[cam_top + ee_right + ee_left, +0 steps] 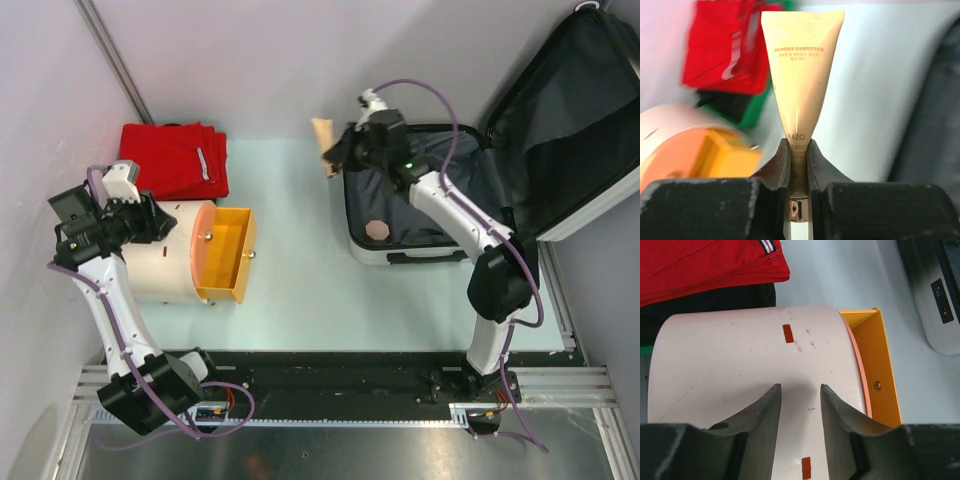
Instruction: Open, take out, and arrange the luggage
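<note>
Suitcase point(420, 258) lies open at the far right corner of the table point(300, 260). Its base is flat with the dark lining up, and the lid stands tilted against the right-hand wall. A small round item point(378, 230) sits on the lining near the base's front-left corner.

Right gripper point(338, 160) is over the far-left corner of the suitcase base, with the arm reaching across the base from the near right. Its jaws are pressed together on a cream tube point(323, 135). In the wrist view the right gripper point(799, 150) pinches the tube point(802, 65) at its narrow end, just under the "MAZO" print. The wide flat end points away from the fingers point(780, 165). The tube pokes out past the base's left rim, over bare table and clear of the lining. The dark blur at the right of the wrist view looks like the suitcase point(935, 125).

Left gripper point(165, 222) is well apart from the suitcase, at the left edge of the table. It sits over the curved side of a cream cylinder point(160, 265) lying on its side. The left gripper point(800, 390) has its jaws partly spread with nothing between them. Can't tell if the fingertips point(767, 405) touch the cylinder point(740, 360).

An orange drawer point(225, 255) sticks out of the cylinder's end toward the suitcase. Red cloth point(175, 160) is folded at the far left, just behind the cylinder.
</note>
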